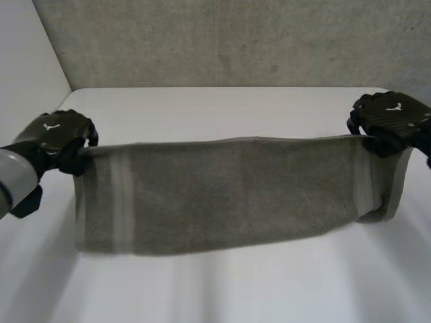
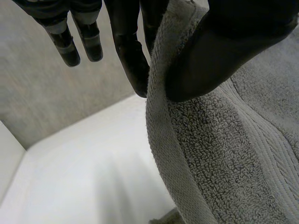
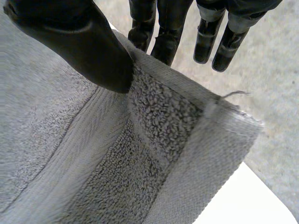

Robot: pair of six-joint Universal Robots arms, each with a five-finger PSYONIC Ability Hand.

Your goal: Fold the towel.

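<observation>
White bench (image 1: pixel 215 293), smooth and plain, ran back to a grey wall (image 1: pixel 236 40) at its far edge. A grey towel (image 1: pixel 229 195) hung stretched across its middle; whether the lower hem touched the surface could not be told.

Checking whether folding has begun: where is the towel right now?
In the head view the towel hangs stretched over the white table, one upper corner pinched in the left hand, the other in the right hand.
</observation>
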